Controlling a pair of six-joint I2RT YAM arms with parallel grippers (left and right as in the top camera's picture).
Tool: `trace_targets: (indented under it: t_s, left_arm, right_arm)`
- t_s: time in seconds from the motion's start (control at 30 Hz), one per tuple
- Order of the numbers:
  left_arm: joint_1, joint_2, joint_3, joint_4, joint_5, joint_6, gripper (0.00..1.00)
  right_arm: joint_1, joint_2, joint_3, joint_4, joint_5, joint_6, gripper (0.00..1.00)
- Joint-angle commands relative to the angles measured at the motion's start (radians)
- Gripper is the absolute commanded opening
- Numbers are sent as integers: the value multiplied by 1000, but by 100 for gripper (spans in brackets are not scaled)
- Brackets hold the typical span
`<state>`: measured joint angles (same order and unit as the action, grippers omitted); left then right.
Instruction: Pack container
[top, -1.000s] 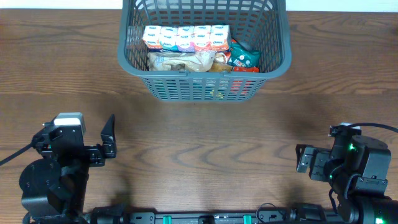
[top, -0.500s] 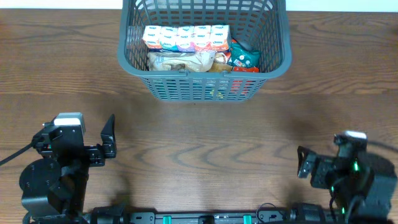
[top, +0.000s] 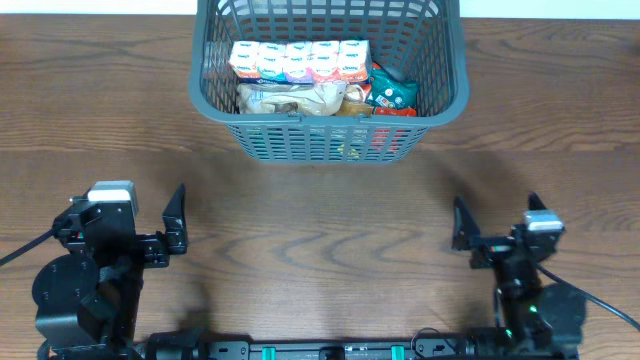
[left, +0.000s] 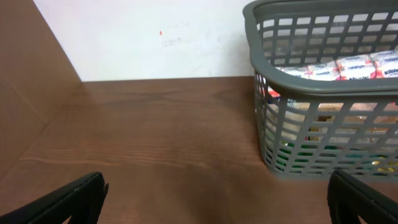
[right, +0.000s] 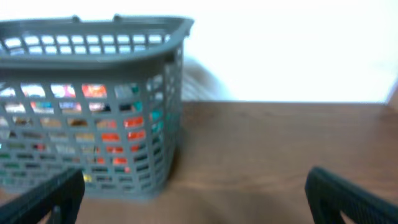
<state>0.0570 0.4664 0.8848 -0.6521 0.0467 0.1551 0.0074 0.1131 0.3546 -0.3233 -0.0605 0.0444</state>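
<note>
Grey slotted container (top: 330, 142) stands on the wooden surface (top: 320, 235), holding a row of cartons (top: 300, 60), a beige bag (top: 295, 98) and a green packet (top: 390, 93). Well short of the container, the left pincer (left: 217, 208) and right pincer (right: 196, 202) gape wide, empty. The left one is still while the right one moves, and nothing loose shows outside the container.

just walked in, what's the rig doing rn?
Nothing is being handled right now. The container sits at the far middle of the table and already holds a row of white packs, a beige bag and a green packet. The left gripper sits still and the right gripper is moving near the front edge, both open and empty, facing the container. No loose packets show on the table.
</note>
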Motion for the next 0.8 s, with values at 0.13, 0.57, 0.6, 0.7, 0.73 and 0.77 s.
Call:
trace_targets:
  t_s: [0.13,0.57,0.6,0.7,0.73,0.77]
  left_arm:
    - [-3,-4,-2,1,6,8,99]
    - [-3,-4,-2,1,6,8,99]
    - [-3,-4,-2,1,6,8,99]
    - [-3,-4,-2,1,6,8,99]
    - [-3,-4,-2,1,6,8,99]
    - [-3,-4,-2,1,6,8,99]
  right_arm:
    - [53,-58,-236,265,-18,-90,99]
    - [52,-108,-312,163,49,-187,99]
    - [52,-108,-312,163,61,-188,99]
    - [52,-108,-312,164,92,-176,99]
    - [52,-108,-312,165,101,-160,99]
    - [52,-108,-312,165,108,-148,99]
